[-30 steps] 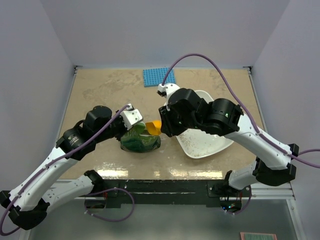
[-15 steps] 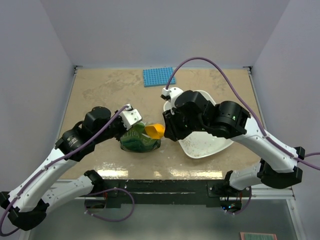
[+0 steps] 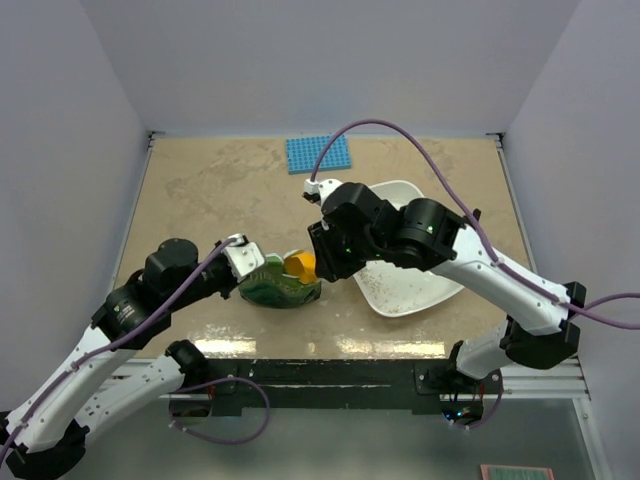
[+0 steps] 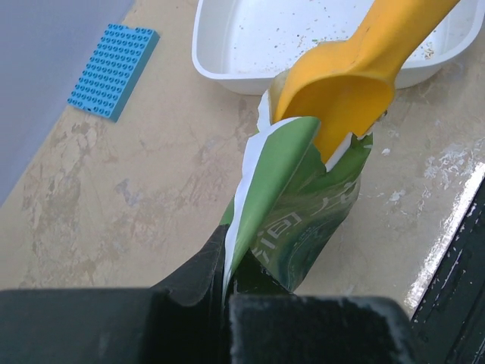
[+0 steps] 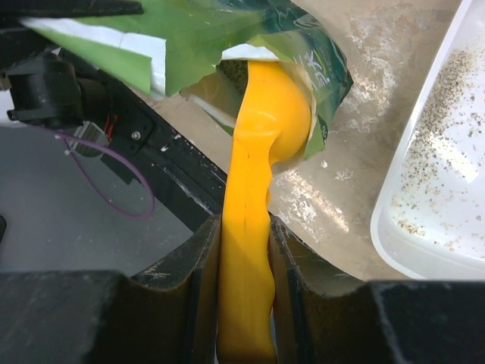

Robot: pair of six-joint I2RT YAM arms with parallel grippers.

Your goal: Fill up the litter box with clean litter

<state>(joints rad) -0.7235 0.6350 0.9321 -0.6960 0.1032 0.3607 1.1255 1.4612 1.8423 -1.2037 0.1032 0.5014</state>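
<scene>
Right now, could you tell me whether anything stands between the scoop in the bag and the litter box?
Nothing visible does: only bare table lies between the green bag, where the right gripper holds the orange scoop, and the litter box beside it.

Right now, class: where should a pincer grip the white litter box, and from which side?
Probably the thin near wall of the litter box, pinched from above, one finger inside, one outside: the tub is too wide to span, and that edge lies clear of the green bag.
</scene>
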